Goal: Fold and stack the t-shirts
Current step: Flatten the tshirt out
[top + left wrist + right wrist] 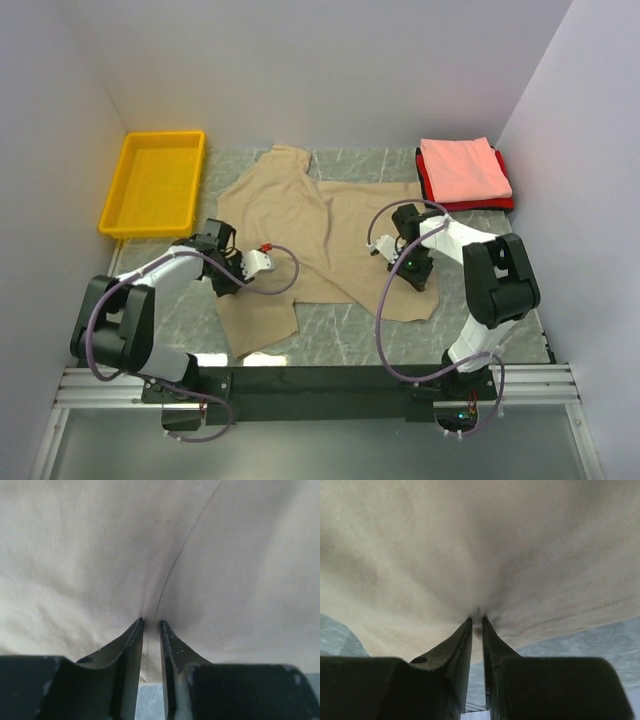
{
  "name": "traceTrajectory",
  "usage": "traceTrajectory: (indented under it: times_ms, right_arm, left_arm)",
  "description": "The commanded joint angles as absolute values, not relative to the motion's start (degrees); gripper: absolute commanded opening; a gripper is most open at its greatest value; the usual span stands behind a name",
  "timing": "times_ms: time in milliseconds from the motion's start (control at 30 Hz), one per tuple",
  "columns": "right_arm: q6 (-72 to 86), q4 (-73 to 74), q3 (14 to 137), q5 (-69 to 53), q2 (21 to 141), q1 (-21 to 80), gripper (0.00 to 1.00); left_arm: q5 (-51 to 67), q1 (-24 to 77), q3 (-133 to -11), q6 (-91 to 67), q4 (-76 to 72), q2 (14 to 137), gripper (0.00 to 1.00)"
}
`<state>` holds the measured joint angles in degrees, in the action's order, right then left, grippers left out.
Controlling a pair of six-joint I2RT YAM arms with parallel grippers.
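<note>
A tan t-shirt (300, 225) lies spread and rumpled across the middle of the table. My left gripper (226, 280) is down at its left edge. In the left wrist view the jaws (151, 622) are part open at a fold of the tan cloth (165, 555), with a seam running into the narrow gap. My right gripper (415, 275) is at the shirt's right lower edge; its jaws (477, 619) pinch the tan cloth (470, 545) just above the hem. A folded salmon pink t-shirt (462, 168) rests on a folded red t-shirt (428, 188) at the back right.
A yellow plastic bin (155, 182) stands at the back left, beside the shirt's upper edge. Grey marble tabletop (340, 335) shows in front of the shirt. White walls close in the left, right and back sides.
</note>
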<state>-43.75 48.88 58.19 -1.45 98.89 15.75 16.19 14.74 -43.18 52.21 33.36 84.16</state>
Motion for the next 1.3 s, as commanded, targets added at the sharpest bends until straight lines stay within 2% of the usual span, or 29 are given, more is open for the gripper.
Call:
traceTrajectory:
  times_ms: [0, 200, 300, 400, 567, 800, 1000, 1033, 1067, 1100, 1133, 1200, 1267]
  right_arm:
    - [-42.97, 48.08, 58.45, 2.11, 98.53, 15.21, 0.21]
    - [-47.02, 51.13, 56.77, 0.28, 91.16, 15.38, 0.23]
    - [-47.46, 54.47, 59.76, -4.65, 85.53, 15.21, 0.27]
    - [-46.41, 60.26, 63.27, -7.11, 84.02, 13.02, 0.28]
    - [-45.71, 65.74, 60.05, -10.02, 86.39, 7.21, 0.33]
    - [-33.77, 67.33, 58.09, -16.6, 93.95, 6.5, 0.39]
    - [-27.26, 65.3, 59.59, -17.31, 103.96, 6.33, 0.43]
    - [-26.81, 65.3, 60.29, -18.1, 106.15, 6.33, 0.41]
    - [-26.72, 65.48, 60.9, -18.98, 107.04, 6.42, 0.33]
    - [-27.41, 66.78, 61.69, -20.12, 107.57, 6.42, 0.24]
    - [-27.86, 67.75, 63.53, -22.22, 107.49, 6.42, 0.08]
    - [-29.26, 71.17, 66.25, -23.9, 106.09, 6.5, 0.0]
    - [-29.36, 73.03, 71.79, -25.84, 103.98, 7.38, 0.0]
  left_arm:
    - [5.63, 11.52, -35.69, 59.58, 39.37, 84.74, 0.26]
    - [8.16, 6.51, -35.15, 69.69, 48.5, 75.15, 0.29]
    - [14.4, 4.75, -40.15, 70.76, 53.87, 73.57, 0.36]
    - [19.15, 4.57, -45.6, 67.95, 56.25, 74.79, 0.39]
    - [22.94, 4.57, -50.36, 64.34, 55.81, 77.95, 0.43]
    - [22.24, 4.48, -50.89, 63.54, 53.53, 79.19, 0.45]
    - [21.8, 4.4, -50.8, 62.93, 51.77, 78.66, 0.46]
    - [21.71, 4.39, -50.71, 62.58, 51.51, 78.84, 0.46]
    - [21.45, 4.31, -50.71, 62.4, 50.89, 78.84, 0.46]
    - [21.27, 3.96, -50.54, 62.32, 50.54, 78.92, 0.46]
    - [21.1, 3.78, -50.02, 62.31, 50.19, 78.75, 0.46]
    - [20.83, 3.08, -49.83, 62.75, 50.01, 78.58, 0.46]
    - [20.92, 2.9, -49.75, 62.75, 50.1, 78.22, 0.46]
